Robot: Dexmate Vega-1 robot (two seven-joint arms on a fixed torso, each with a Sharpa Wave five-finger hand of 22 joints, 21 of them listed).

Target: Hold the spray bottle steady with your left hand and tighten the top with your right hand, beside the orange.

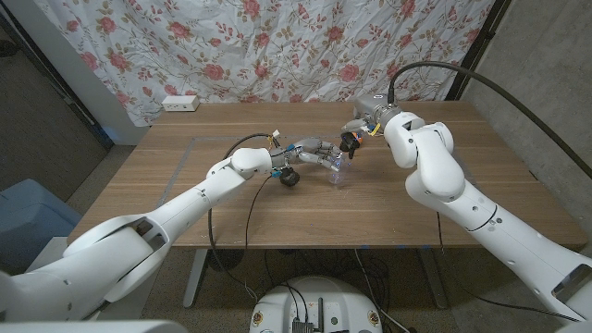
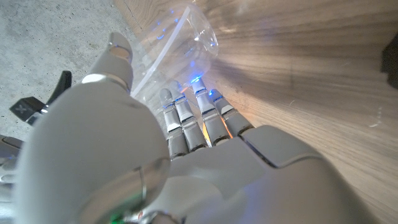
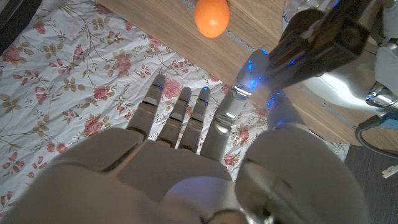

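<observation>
Clear spray bottle (image 1: pixel 336 171) gripped by left hand (image 1: pixel 314 153) mid-table (image 1: pixel 462 199). Bottle top (image 1: pixel 350 142) pinched by right hand (image 1: pixel 361 129). Orange (image 3: pixel 211 17) seen nearby on table.

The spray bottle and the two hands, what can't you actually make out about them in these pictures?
- Spray bottle: too small in the head view; in the left wrist view the left hand covers its upper part.
- Bottle top: small in the head view, so whether it is gripped is unclear there.
- Orange: cut off by the right wrist view's edge.
</observation>
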